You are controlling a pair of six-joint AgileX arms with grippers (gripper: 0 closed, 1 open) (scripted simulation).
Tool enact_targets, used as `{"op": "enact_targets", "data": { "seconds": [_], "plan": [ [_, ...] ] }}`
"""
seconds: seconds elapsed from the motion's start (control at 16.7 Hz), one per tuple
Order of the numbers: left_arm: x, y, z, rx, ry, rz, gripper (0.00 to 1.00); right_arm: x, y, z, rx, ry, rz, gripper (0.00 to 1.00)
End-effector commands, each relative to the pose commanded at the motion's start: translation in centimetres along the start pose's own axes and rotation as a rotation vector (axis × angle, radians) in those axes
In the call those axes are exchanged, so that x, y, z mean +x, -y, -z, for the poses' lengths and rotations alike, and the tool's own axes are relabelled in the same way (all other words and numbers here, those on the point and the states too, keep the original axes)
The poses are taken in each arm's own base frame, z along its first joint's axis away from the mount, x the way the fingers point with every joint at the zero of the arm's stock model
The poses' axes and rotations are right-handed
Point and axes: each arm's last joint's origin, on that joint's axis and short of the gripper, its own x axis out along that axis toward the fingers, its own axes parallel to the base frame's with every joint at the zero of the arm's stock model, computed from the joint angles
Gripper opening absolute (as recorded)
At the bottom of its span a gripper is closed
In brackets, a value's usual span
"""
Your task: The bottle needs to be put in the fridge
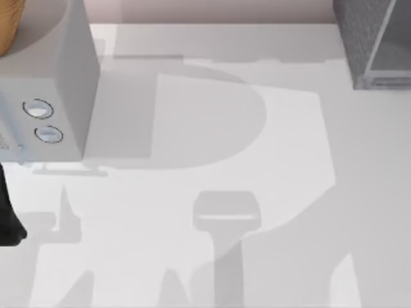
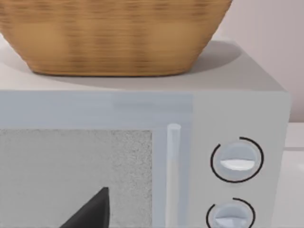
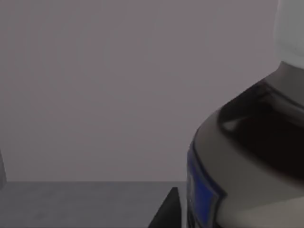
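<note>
1. Right wrist view: the bottle (image 3: 251,156) sits right up against the camera, upright. Its white cap (image 3: 290,28) is on top, with the dark neck below and the blue label (image 3: 202,190) under that.
2. A dark part of the right tool (image 3: 166,213) shows just beside the bottle's label side. Whether it touches, and whether the tool is spread or pinching the bottle, I cannot tell.
3. Behind the bottle there is a plain pale wall (image 3: 118,85) and a flat grey surface (image 3: 80,204) beneath it. Nothing stands between them and the bottle.
4. Top view: the fridge (image 1: 376,42) is in the upper right corner of the frame, at the far right of the table (image 1: 257,192).
5. The microwave (image 1: 58,83) is at the upper left, with its two dials (image 1: 37,109) facing the lower edge of the frame. A wicker basket (image 1: 13,25) stands on top of it.
6. The left arm (image 1: 9,218) is a dark shape at the left edge, below the microwave.
7. Left wrist view: a dark part of the left tool (image 2: 90,213) is in front of the microwave door, near the door handle (image 2: 173,175). Spread or pressed together: cannot tell.
8. The middle of the table between microwave and fridge carries only shadows.
</note>
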Motion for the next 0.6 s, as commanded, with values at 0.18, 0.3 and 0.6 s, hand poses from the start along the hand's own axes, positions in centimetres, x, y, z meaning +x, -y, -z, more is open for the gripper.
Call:
{"op": "enact_targets", "data": {
  "seconds": [0.18,0.3,0.6],
  "plan": [
    [0.00,0.00,0.00,0.000,0.000,0.000,1.00,0.00,0.00,0.00,0.000,0.000,0.000,0.01],
    [0.00,0.00,0.00,0.000,0.000,0.000,1.00,0.00,0.00,0.00,0.000,0.000,0.000,0.16],
    [0.00,0.00,0.00,0.000,0.000,0.000,1.00,0.00,0.00,0.00,0.000,0.000,0.000,0.53]
  ]
}}
